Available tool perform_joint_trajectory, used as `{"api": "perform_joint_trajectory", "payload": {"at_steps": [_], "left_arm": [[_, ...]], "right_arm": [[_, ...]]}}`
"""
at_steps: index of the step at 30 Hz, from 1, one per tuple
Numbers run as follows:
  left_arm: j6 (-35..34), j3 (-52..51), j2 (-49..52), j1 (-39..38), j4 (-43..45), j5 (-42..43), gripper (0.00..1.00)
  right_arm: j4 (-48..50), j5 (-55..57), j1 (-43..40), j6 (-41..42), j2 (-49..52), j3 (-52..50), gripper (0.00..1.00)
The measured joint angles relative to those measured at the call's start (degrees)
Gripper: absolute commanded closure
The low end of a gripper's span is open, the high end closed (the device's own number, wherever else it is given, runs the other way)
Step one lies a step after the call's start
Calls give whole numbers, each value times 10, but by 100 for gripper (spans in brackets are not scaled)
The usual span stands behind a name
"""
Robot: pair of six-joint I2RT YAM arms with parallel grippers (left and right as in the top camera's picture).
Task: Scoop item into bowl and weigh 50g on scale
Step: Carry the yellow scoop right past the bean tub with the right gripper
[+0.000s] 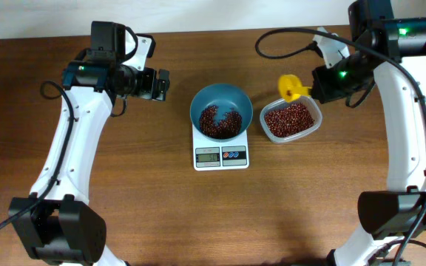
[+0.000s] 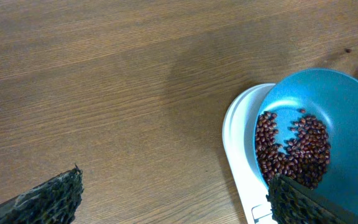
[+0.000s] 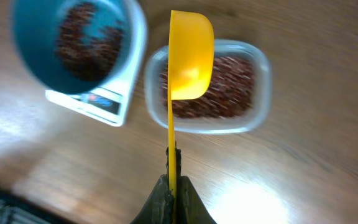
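Note:
The teal-blue bowl [image 1: 221,109] sits on the white scale [image 1: 221,153] at mid table and holds a layer of red-brown beans [image 1: 219,122]. It also shows in the left wrist view [image 2: 328,134] and the right wrist view [image 3: 73,40]. My right gripper [image 3: 173,180] is shut on the handle of a yellow scoop [image 3: 190,59], which hangs over a clear container [image 1: 314,128] of beans [image 1: 290,118]. The scoop looks empty. My left gripper [image 2: 173,199] is open and empty, left of the bowl.
The clear rounded plastic container [image 3: 261,68] stands just right of the scale. Bare wooden table [image 1: 146,192] lies in front and to the left. Cables run near both arms at the back.

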Motion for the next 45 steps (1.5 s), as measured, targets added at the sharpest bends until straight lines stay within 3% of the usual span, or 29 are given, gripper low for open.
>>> {"api": "perform_joint_trajectory", "payload": {"at_steps": [11,19,24,30,31,33,35,37,45], "left_arm": [[0,0,0,0,0,0,1],[0,0,0,0,0,0,1],[0,0,0,0,0,0,1],[0,0,0,0,0,0,1],[0,0,0,0,0,0,1],[0,0,0,0,0,0,1],[0,0,0,0,0,0,1],[0,0,0,0,0,0,1],[0,0,0,0,0,0,1]], "right_arm": [[22,131,-7,20,-1,-94,96],[75,194,37,31,-1,-98,96],[75,238,91,31,-1,-100,96],[68,245,98,31,-1,-105,96],[64,242,98,31,-1,-105,93],[53,219,98,32,-1,-105,60],[45,188,98,33,-1,-105,42],[36,167,98,32,-1,-106,10],[15,166,98,74,-1,-107,4]]}}
